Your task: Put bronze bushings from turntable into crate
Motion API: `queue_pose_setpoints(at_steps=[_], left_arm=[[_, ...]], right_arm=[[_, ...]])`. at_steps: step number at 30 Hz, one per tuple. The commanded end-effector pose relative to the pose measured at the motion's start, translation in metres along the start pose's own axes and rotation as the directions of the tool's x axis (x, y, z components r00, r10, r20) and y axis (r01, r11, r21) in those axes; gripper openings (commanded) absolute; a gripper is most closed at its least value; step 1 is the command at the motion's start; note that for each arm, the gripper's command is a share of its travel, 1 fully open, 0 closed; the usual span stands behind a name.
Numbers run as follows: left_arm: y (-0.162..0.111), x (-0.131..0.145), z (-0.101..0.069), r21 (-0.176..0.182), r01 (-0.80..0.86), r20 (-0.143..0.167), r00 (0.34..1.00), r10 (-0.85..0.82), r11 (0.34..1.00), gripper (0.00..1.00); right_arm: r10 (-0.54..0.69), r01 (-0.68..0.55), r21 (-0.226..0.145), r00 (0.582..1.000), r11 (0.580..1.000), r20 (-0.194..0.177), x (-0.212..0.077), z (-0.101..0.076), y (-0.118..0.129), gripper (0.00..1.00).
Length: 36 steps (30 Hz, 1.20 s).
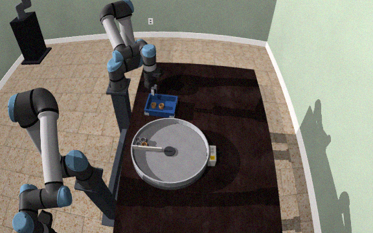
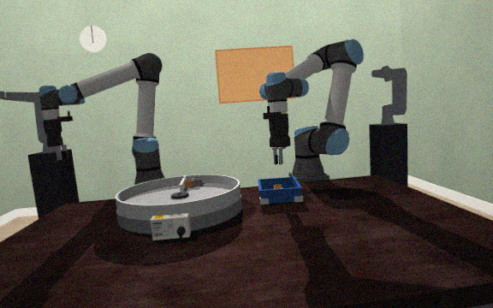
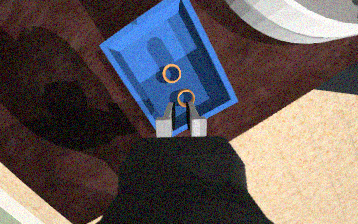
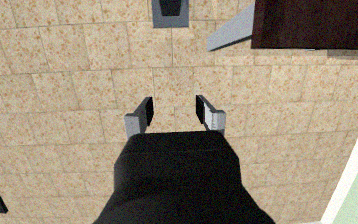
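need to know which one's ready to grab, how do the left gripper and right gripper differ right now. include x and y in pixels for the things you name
The left gripper (image 2: 278,162) (image 3: 180,110) is only partly open; the right gripper (image 4: 174,104) is opened wide. The left gripper hangs above the blue crate (image 1: 147,108) (image 2: 280,197) (image 3: 210,55); the right gripper is over the floor. Both are empty.
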<state>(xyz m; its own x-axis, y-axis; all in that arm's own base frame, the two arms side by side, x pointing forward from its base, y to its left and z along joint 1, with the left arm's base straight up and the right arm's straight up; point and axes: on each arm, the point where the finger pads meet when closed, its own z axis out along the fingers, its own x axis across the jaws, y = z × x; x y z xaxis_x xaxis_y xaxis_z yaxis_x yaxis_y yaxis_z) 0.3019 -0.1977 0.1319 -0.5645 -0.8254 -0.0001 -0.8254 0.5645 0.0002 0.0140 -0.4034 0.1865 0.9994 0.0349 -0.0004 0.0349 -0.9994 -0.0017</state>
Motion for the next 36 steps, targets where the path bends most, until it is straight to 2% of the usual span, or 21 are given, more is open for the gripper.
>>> queue_pose_setpoints(at_steps=[1,9,20,22,36], left_arm=[[-0.003,0.003,0.000,0.001,-0.006,0.000,1.000,0.006,1.000,0.39],[-0.010,0.014,-0.001,0.001,-0.028,0.000,1.000,0.028,1.000,0.39],[-0.036,0.055,-0.001,0.001,-0.112,0.000,0.994,0.112,0.994,0.39],[-0.036,0.055,-0.001,0.001,-0.112,0.000,0.994,0.112,0.994,0.39],[-0.088,0.137,-0.001,0.002,-0.274,0.000,0.962,0.274,0.962,0.39]], right_arm=[[0.000,0.000,-0.002,1.000,1.000,0.000,0.000,-0.001,0.000,1.00],[0.000,0.000,-0.002,1.000,1.000,0.000,0.000,-0.001,0.000,1.00],[0.000,0.000,-0.002,1.000,1.000,0.000,0.000,-0.001,0.000,1.00],[0.000,0.000,-0.002,1.000,1.000,0.000,0.000,-0.001,0.000,1.00],[0.000,0.000,-0.002,1.000,1.000,0.000,0.000,-0.001,0.000,1.00]])
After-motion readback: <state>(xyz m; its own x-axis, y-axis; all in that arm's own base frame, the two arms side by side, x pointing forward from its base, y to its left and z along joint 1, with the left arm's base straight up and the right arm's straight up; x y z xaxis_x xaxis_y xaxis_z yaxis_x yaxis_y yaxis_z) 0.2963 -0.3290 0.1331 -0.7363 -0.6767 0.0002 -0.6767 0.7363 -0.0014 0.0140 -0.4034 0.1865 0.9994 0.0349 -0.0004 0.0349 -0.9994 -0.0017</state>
